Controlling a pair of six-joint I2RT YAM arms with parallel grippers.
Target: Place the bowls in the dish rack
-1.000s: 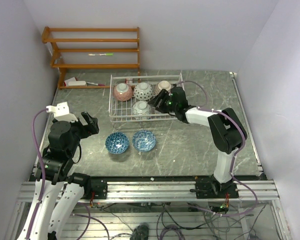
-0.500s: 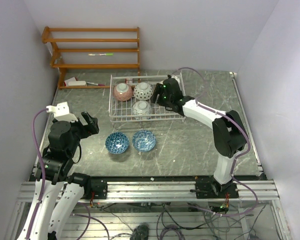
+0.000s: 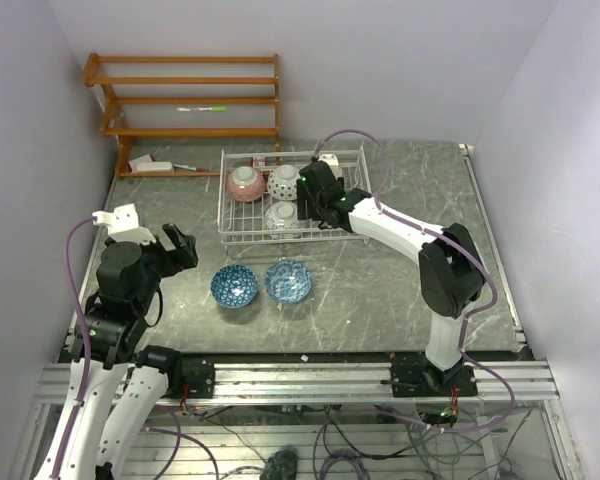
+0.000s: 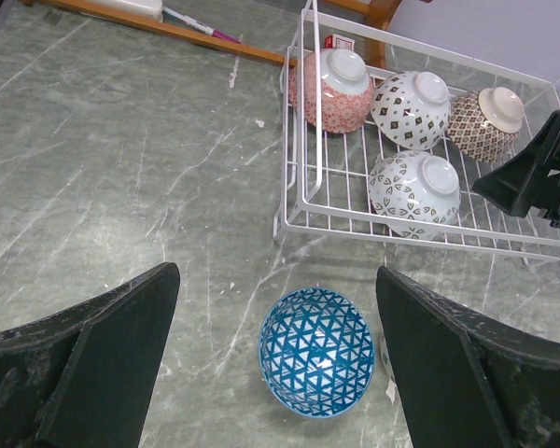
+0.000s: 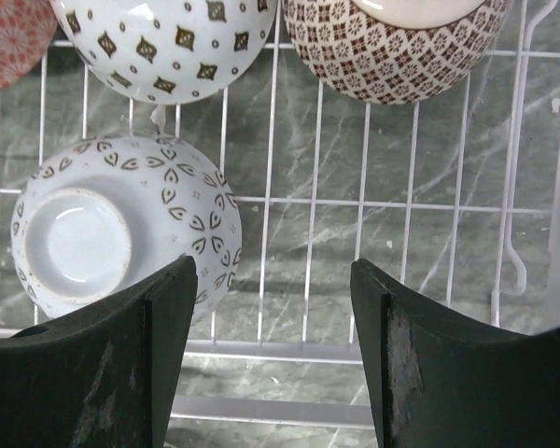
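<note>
**Left pincer (image 4: 275,273) and right pincer (image 5: 271,271) both spread and empty; four bowls in the rack (image 3: 223,205), two on the table (image 3: 380,290)**

Nearest the bases, the left pincer (image 3: 185,245) hung above the table's left side with its fingers wide apart and nothing between them. Just beyond it, two blue bowls (image 3: 234,285) (image 3: 287,280) sat upright side by side on the bare table, near the rack's front edge but outside it. In the left wrist view one blue bowl (image 4: 317,350) showed whole, while the other was mostly hidden behind the right-hand finger.

The rack (image 4: 294,140) stood past them and held four bowls, all with foot rings showing. A leaf-patterned bowl (image 3: 282,216) (image 4: 413,182) (image 5: 103,229) lay alone in the front row. Behind it ran a row of three: a red bowl (image 3: 245,184) (image 4: 331,89) at the left, a diamond-patterned bowl (image 3: 285,181) (image 4: 409,109) (image 5: 168,42) next, and a tan bowl (image 4: 485,121) (image 5: 392,47) at the right.

The right pincer (image 3: 305,192) reached over the rack's right half with its jaws parted, gripping nothing. Bare wire (image 5: 313,187) lay between the fingers, and the leaf-patterned bowl was just beside the left one. From above, this arm covered most of the tan bowl.

Farthest back, a wooden shelf (image 3: 190,100) stood against the wall left of the rack, with a pen (image 3: 202,108) on one level.
</note>
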